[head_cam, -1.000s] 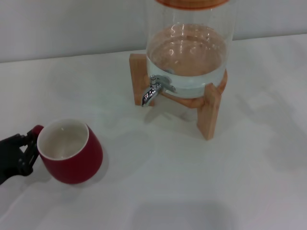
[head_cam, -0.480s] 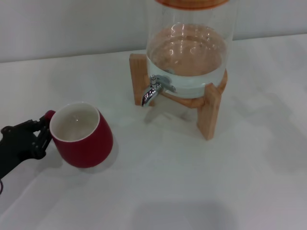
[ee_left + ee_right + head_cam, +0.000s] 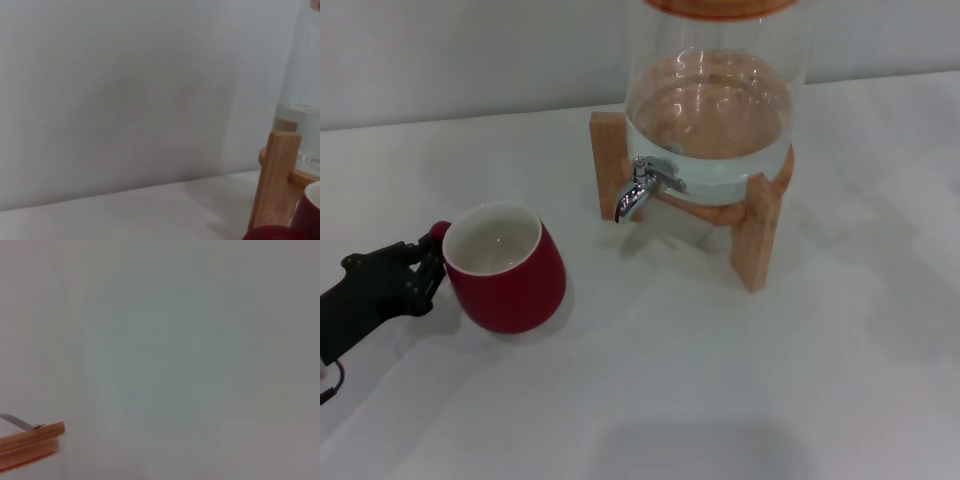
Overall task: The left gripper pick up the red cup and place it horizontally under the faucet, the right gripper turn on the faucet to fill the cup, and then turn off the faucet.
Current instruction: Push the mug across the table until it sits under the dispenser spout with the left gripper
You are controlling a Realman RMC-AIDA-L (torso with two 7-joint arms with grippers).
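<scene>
The red cup (image 3: 508, 270) is upright and slightly tilted, white inside, held a little above the white table left of centre in the head view. My left gripper (image 3: 425, 268) is shut on its small handle, the black claw reaching in from the left edge. The chrome faucet (image 3: 638, 189) juts from the clear glass dispenser (image 3: 718, 100) to the cup's right and further back; its spout points down. A sliver of the red cup (image 3: 280, 232) shows in the left wrist view. The right gripper is out of view.
The dispenser rests on a wooden stand (image 3: 756, 230) with legs on both sides of the faucet, also seen in the left wrist view as a wooden stand (image 3: 274, 180). Water fills its lower part. The wooden lid (image 3: 30, 439) shows in the right wrist view.
The left gripper has carried the red cup to the right and further back, toward the faucet. The dispenser has not moved.
</scene>
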